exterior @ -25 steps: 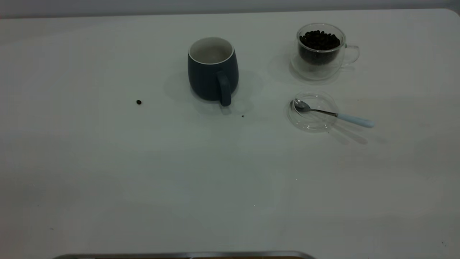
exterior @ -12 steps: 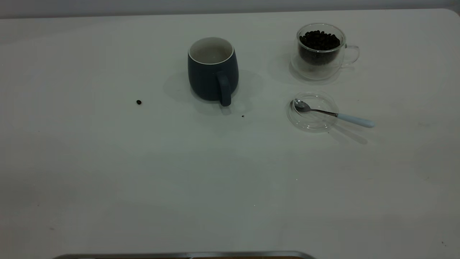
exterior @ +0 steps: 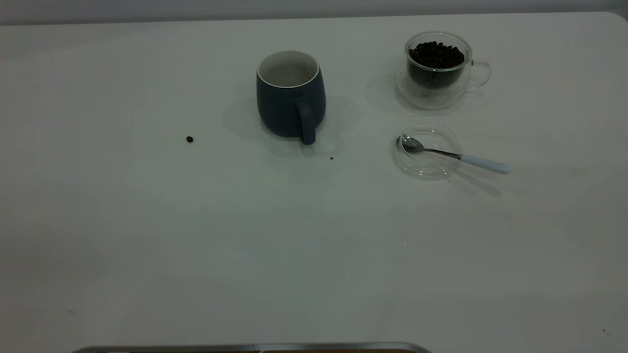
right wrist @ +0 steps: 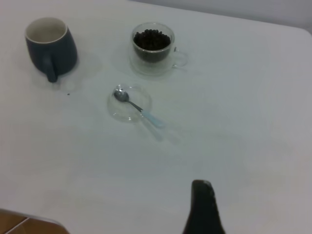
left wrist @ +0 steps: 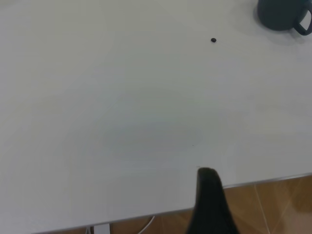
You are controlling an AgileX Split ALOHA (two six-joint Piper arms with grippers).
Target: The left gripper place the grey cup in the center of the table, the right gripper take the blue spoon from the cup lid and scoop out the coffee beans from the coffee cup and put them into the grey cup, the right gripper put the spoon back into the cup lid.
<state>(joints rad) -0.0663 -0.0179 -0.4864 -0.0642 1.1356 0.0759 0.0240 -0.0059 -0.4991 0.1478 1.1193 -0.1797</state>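
- We read this as the close of the task, or at least a lull: the rounded slate-grey ceramic mug, the grey cup, stands upright near mid-table with its handle toward the camera, and the small metal teaspoon with the pale blue handle, the blue spoon, lies in the shallow clear round cup lid.
- Neither gripper shows in the exterior view; each wrist view gives just one dark finger, the left gripper at the table edge and the right gripper over bare tabletop, so we cannot tell how either pair of jaws stands.
- The spoon is well ahead of the right finger, far from any grasp; its long axis runs across the lid, bowl inside the disc, handle overhanging the rim and pointing away from the grey cup.
- The clear double-walled glass coffee cup holds a heap of dark coffee beans, just beyond the lid.
- (One stray bean lies on the large white table, well ahead of the left finger.)
- We cannot see any beans inside the grey cup; if scooping remains, the right arm must reach forward to the overhanging handle.
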